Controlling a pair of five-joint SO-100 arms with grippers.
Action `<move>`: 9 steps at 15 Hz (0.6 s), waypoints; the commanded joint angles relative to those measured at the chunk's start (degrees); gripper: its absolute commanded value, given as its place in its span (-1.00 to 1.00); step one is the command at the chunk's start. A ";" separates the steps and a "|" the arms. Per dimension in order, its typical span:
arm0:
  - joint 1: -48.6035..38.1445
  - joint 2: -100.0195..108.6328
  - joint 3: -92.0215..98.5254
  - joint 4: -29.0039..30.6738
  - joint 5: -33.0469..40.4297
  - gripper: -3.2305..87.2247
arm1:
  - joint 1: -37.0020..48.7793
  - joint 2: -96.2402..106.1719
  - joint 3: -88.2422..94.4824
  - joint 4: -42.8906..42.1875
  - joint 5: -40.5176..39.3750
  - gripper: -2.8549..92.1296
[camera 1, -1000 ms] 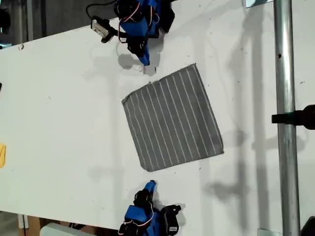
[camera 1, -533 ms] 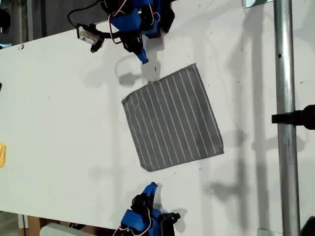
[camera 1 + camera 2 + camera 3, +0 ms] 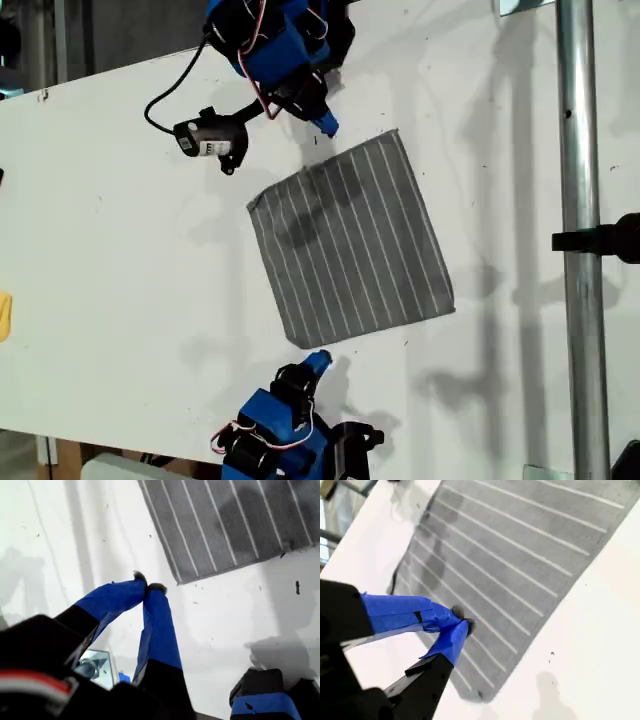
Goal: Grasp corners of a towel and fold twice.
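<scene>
Both arms have swung in since a second ago; the towel [image 3: 350, 240] lies flat mid-table, unmoved. My first gripper [image 3: 320, 358], pressed together, sits just off the nearest corner [image 3: 303, 345], probably lining up a pinch. Farther off, my second gripper [image 3: 325, 125], also closed, hovers at the opposite edge.

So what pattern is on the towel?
The towel is dark grey with thin parallel white pinstripes, clearest in the second wrist view.

Thin dark-grey cloth towel [image 3: 350, 240] w/ fine parallel white pinstripes. White tabletop [image 3: 120, 250], few dark specks. My first gripper [image 3: 147, 587]: blue-taped fingers, black body. My second gripper [image 3: 461, 620]: same blue tape, black body. Silver metal pole [image 3: 580, 240].
</scene>
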 commanded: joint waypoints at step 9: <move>9.49 -25.75 -39.37 11.43 11.16 -0.84 | -6.24 1.32 10.20 8.09 -2.02 -0.12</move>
